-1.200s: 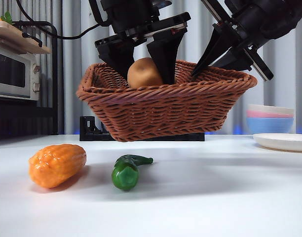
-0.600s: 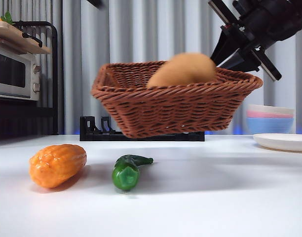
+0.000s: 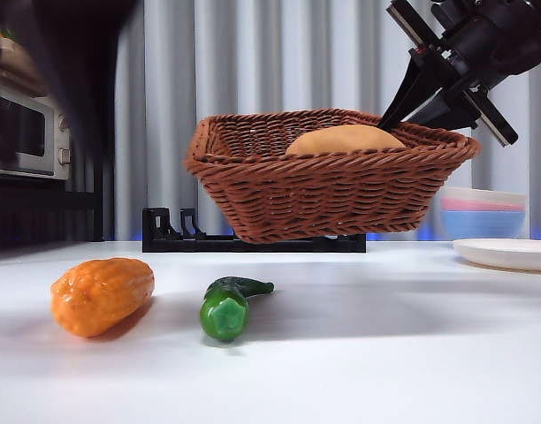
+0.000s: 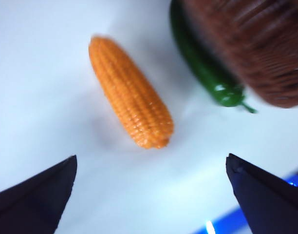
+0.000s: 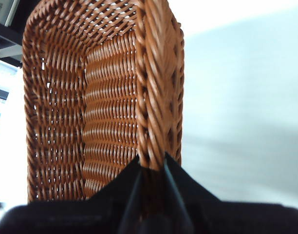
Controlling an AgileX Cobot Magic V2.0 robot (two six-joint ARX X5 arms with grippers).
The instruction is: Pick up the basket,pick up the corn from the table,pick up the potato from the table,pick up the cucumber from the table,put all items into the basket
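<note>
Above the table (image 3: 359, 353), in the front view, we are seeing the basket (image 3: 332, 190) hanging clear of the surface, pinched at its rim corner by the right gripper (image 3: 407, 110). The potato (image 3: 344, 139) is lying inside it. Below and in front of the basket, the corn (image 3: 102, 294) and the cucumber (image 3: 226, 306) are resting apart on the table, the cucumber's blunt end facing the camera.

Moving to the left wrist view, the left gripper (image 4: 149, 187) is hovering with jaws spread wide over the corn (image 4: 130, 92), whose long axis is running diagonally between them; a skewed grasp could roll it. The cucumber (image 4: 202, 66) is partly hidden by the basket (image 4: 251, 46).

Moving to the right wrist view, the right gripper (image 5: 153, 163) is clamping the braided rim of the basket (image 5: 66, 97). We judge that this one-edge hold risks tilting and spilling.
</note>
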